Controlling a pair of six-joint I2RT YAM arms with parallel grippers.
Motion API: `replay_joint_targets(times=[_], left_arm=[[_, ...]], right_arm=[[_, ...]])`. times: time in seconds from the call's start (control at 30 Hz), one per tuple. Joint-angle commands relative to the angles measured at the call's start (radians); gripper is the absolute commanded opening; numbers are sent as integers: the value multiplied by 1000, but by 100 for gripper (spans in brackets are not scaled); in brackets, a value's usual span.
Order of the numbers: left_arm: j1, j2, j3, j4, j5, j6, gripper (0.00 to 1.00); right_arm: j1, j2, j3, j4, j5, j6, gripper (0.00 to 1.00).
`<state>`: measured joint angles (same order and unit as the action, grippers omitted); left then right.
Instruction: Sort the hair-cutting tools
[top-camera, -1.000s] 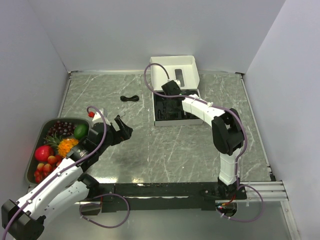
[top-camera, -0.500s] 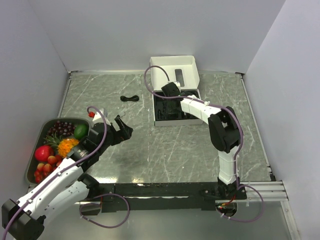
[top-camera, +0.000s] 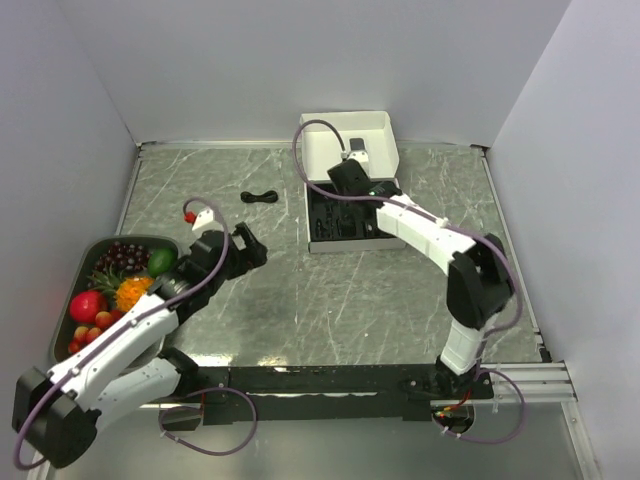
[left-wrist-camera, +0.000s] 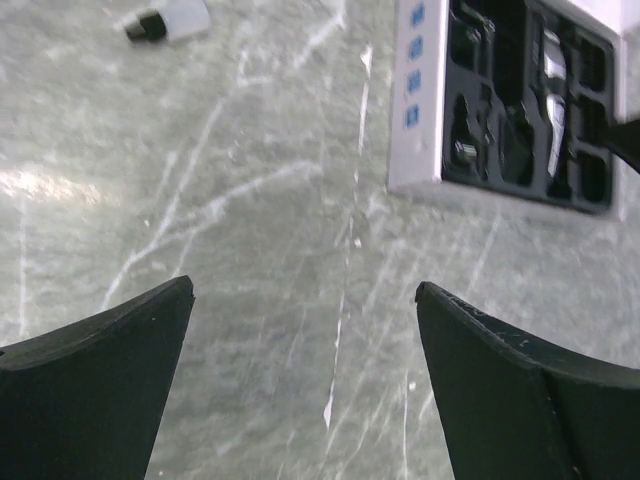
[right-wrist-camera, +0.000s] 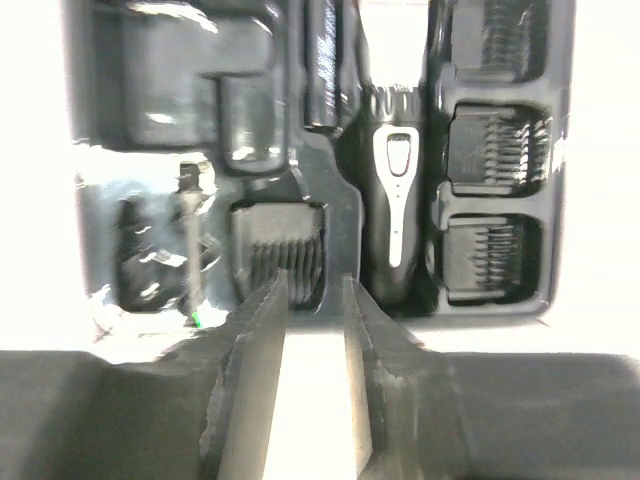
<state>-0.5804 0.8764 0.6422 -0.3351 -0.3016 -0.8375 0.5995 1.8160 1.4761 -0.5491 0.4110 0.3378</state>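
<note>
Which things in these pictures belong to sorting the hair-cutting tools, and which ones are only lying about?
Belong to the job: hair clipper, in the black tray; comb guards, in the same tray; coiled black cable, loose on the table.
Only lying about: colourful fruit; white box lid.

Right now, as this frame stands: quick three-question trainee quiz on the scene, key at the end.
1. True or false: the slim black-and-silver electric hair clipper lies in a slot of the black moulded plastic tray.
2. The short coiled black cable lies: A in that tray; B on the grey marble table; C draped over that clipper.
3. Fill in: the wide-open left gripper holds ____.
Key: 1 true; 2 B; 3 nothing.
</note>
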Motion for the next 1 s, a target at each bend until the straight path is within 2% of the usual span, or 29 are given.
replay_joint_targets(times=[0.0, 0.2, 0.33, 0.43, 0.53, 0.67, 0.77, 0.97], left_arm=[[-3, 110, 134, 25, -109, -18, 99], [2, 321, 301, -4, -266, 29, 99], [37, 502, 437, -31, -304, 37, 99], [100, 588, 471, -1, -259, 40, 99], [172, 666, 490, 14, -179, 11, 95], [221, 765, 507, 15, -125, -61, 79], [226, 831, 524, 7, -114, -127, 73], [226, 888, 528, 24, -80, -258, 76]], right_arm=[[62, -171, -37, -28, 63, -8, 45], [118, -308, -132, -25, 12, -11, 52], [175, -371, -184, -21, 12, -10, 53], [220, -406, -223, -14, -3, -13, 54], [250, -432, -266, -3, -9, -13, 54], [263, -465, -316, 8, -12, -14, 54], [261, -483, -342, 18, -21, -19, 54], [264, -507, -378, 38, -40, -26, 54]])
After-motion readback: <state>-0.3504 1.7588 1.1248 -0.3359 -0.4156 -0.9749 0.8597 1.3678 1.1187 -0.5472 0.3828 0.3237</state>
